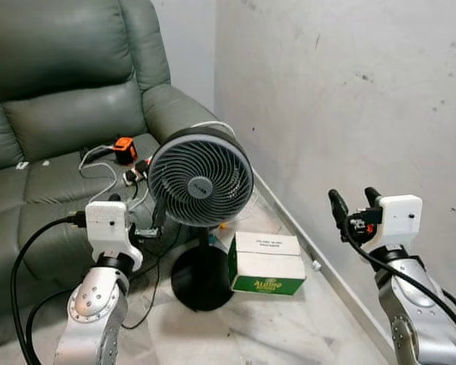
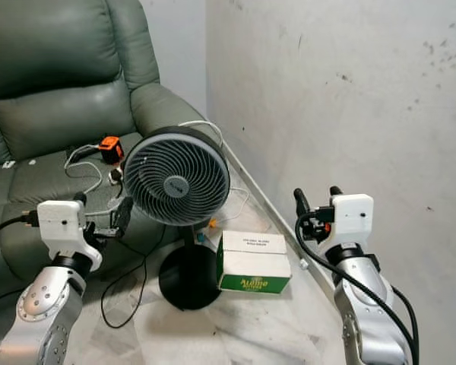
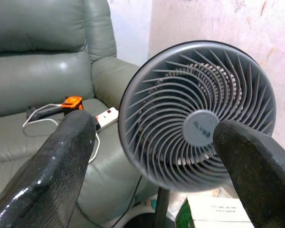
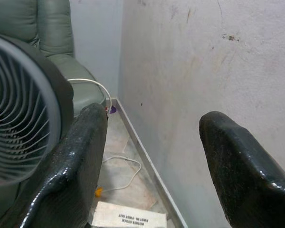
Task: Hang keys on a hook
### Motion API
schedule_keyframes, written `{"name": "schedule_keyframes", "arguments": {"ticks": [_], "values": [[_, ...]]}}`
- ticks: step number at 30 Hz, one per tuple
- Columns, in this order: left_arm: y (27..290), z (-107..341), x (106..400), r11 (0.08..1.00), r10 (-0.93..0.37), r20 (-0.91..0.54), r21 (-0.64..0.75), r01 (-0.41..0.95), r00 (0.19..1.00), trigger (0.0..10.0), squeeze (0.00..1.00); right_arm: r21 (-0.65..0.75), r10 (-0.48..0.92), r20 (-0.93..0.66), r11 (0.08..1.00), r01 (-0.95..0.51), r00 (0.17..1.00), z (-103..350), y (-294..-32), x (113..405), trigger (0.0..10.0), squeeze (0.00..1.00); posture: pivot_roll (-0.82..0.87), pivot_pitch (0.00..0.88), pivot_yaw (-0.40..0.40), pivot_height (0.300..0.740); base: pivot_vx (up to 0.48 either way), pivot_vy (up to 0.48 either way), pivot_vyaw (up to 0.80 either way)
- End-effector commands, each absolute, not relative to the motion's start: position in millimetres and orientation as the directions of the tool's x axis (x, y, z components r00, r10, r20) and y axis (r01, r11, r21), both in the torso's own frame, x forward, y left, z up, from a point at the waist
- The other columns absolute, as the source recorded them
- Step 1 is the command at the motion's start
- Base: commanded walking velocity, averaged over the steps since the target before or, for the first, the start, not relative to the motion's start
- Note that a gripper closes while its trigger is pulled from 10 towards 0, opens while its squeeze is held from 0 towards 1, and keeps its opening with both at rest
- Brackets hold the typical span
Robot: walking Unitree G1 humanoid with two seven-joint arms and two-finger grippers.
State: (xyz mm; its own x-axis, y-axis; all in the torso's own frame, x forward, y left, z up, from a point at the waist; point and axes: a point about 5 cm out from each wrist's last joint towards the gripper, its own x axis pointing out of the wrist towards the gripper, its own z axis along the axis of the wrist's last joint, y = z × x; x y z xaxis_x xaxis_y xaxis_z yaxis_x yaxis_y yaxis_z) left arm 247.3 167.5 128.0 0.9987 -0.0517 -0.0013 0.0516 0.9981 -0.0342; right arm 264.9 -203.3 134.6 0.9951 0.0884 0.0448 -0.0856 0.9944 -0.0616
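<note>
My left gripper (image 1: 137,213) is raised in front of me with its fingers open and nothing between them. It points at a grey standing fan (image 1: 201,181), and in the left wrist view the fingertips (image 3: 61,156) stand close before the fan's grille (image 3: 199,118). On the right side my right gripper (image 1: 355,201) is held up near the bare grey wall (image 1: 349,114). It is also open and empty, as the right wrist view (image 4: 152,156) shows.
A green leather sofa (image 1: 61,99) stands at the left, with an orange device (image 1: 123,148), a white power strip (image 3: 107,115) and cables on its seat. A white and green box (image 1: 266,264) lies on the marble floor beside the fan's round base (image 1: 201,280).
</note>
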Motion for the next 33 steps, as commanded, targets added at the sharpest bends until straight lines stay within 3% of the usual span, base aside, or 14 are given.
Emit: {"name": "schedule_keyframes", "arguments": {"ticks": [1, 27, 33], "values": [[169.1, 126.2, 246.9, 0.998, -0.049, -0.016, -0.037, 0.048, 0.999, 10.0, 0.00, -0.068, 0.084, 0.034, 0.994, -0.081, 0.996, 133.2, -206.7, 265.4, 10.0, 0.00, 0.04, 0.000, -0.024, 0.740, -0.285, 0.000, 0.00], [169.0, 122.8, 242.4, 0.998, -0.052, -0.040, -0.036, 0.050, 0.998, 10.0, 0.00, -0.075, 0.088, 0.008, 0.993, -0.087, 0.996, 130.6, -208.9, 261.6, 10.0, 0.00, 0.03, 0.000, -0.023, 0.740, -0.288, 0.000, 0.00], [168.4, 122.9, 242.9, 0.998, -0.054, -0.041, -0.047, 0.052, 0.998, 10.0, 0.00, -0.077, 0.086, -0.008, 0.993, -0.086, 0.996, 128.5, -211.8, 259.8, 10.0, 0.00, 0.03, 0.000, -0.025, 0.740, 0.000, 0.000, 0.00]]}}
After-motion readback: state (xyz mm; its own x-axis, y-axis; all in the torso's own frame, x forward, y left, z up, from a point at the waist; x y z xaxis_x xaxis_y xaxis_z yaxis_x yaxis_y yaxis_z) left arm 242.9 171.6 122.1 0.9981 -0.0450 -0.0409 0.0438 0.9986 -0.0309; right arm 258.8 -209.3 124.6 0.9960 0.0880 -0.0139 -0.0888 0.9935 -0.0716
